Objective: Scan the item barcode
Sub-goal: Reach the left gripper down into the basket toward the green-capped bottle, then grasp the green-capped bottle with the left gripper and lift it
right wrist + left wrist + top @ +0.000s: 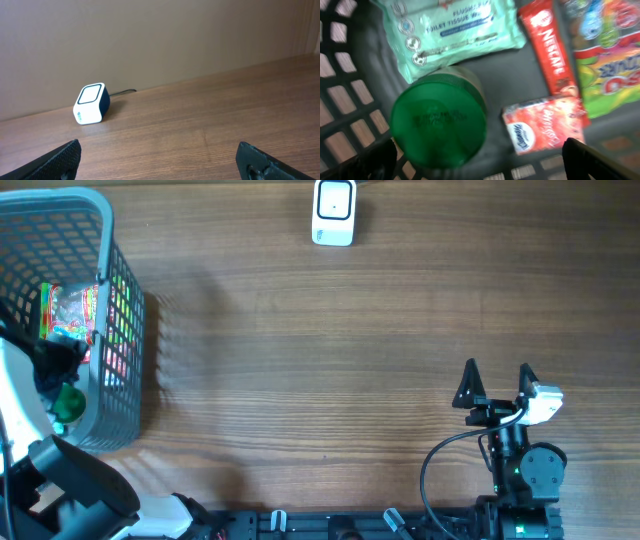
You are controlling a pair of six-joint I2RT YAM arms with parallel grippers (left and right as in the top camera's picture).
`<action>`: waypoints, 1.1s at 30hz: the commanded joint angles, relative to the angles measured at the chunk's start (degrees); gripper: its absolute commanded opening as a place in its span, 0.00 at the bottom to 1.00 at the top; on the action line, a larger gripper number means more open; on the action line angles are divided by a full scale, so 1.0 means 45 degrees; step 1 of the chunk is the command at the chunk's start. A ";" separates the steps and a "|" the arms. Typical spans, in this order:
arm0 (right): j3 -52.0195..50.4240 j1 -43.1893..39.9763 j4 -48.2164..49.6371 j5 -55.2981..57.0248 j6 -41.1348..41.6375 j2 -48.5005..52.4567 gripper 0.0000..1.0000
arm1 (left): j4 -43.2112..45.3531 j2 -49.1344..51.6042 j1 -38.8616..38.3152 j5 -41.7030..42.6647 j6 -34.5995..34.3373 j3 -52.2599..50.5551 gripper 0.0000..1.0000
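Green lid (438, 125) overlaps tissue pack (455, 30), just beside red packet (545, 125).

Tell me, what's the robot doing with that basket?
It is picking something to scan. The left fingers hang open inside the grey basket, right above a green lid, a wipes pack, a red Nescafe sachet, a small red tissue pack and a colourful sweets bag. Nothing is grabbed yet. The right fingers wait open over the table, facing the white scanner at the far edge.
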 commanded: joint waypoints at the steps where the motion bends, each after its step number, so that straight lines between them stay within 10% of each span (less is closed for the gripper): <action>1: -0.0015 0.0063 0.0073 0.0126 0.0107 -0.0034 1.00 | 0.0325 0.0068 0.0141 0.0141 -0.0476 -0.0719 1.00; 33: -0.0015 0.0063 0.0073 0.0126 0.0107 -0.0034 1.00 | -0.0423 -0.1005 0.1880 0.0204 -0.0228 -0.0389 1.00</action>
